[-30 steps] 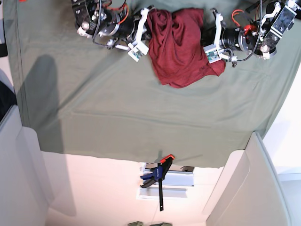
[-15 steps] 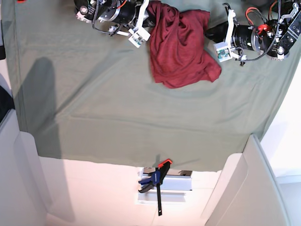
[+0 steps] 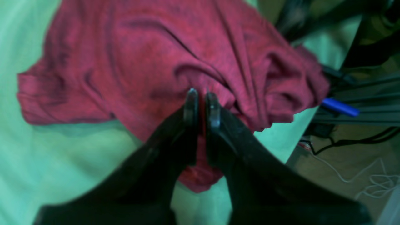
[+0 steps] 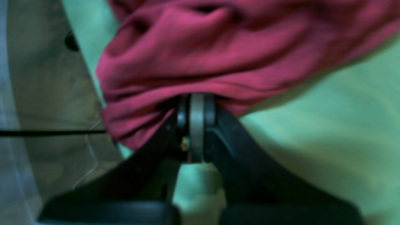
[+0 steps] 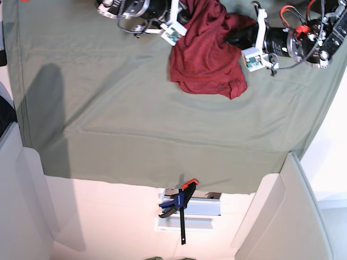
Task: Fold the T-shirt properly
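- Maroon, thin jersey, the short-sleeved T-shirt (image 5: 205, 57) lies bunched and creased at the far edge of the sage-green cloth (image 5: 135, 119) covering the table, between the two arms.
- In the base view the left gripper (image 3: 200, 93) is on the right of the shirt; its jaws are pressed almost together, with a sliver of red fabric pinched between the tips.
- On the shirt's other side, the right gripper (image 4: 196, 104) has its jaws closed tight under a rolled fold of the same fabric, which drapes over the fingertips.
- Judging from this, the step in hand is lifting and spreading the garment flat before any fold.
- Doing it well likely means drawing both pinches apart evenly and keeping them level, so the thin jersey opens without twisting.
- Slow motion should help, since a shallow pinch may slip.
- Beyond the near edge of the cloth, a blue and black bar clamp (image 5: 180, 205) plays no part.
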You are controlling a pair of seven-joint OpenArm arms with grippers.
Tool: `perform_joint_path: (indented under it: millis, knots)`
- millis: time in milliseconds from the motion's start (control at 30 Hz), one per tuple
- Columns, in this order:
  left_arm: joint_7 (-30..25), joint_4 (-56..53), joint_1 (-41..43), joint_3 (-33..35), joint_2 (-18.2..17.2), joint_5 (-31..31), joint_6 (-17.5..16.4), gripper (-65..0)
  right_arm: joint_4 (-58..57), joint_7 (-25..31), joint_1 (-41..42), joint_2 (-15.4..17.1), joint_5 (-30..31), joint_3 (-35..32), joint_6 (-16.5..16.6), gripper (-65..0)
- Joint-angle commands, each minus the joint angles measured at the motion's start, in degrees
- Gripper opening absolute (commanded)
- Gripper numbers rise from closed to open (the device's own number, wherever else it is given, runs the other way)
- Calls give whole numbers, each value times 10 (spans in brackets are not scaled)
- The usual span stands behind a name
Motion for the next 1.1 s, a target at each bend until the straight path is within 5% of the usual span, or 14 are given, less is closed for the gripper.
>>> perform_joint_path:
  millis: [0, 300, 700, 1067]
  knots:
    - [-16, -7, -1, -6, -3, 9, -3, -605, 14, 9, 6, 0, 6, 17, 2, -650]
    - [-104, -183, 5, -6, 65, 121, -3, -605, 35, 9, 6, 23, 26, 134, 2, -650]
    - [-89, -194, 6, -93, 27, 98, -3, -605, 47, -10, 6, 113, 117, 215, 2, -650]
    - [-75, -193, 12, -108, -2, 58, -3, -605, 47, -10, 6, 114, 129, 226, 3, -650]
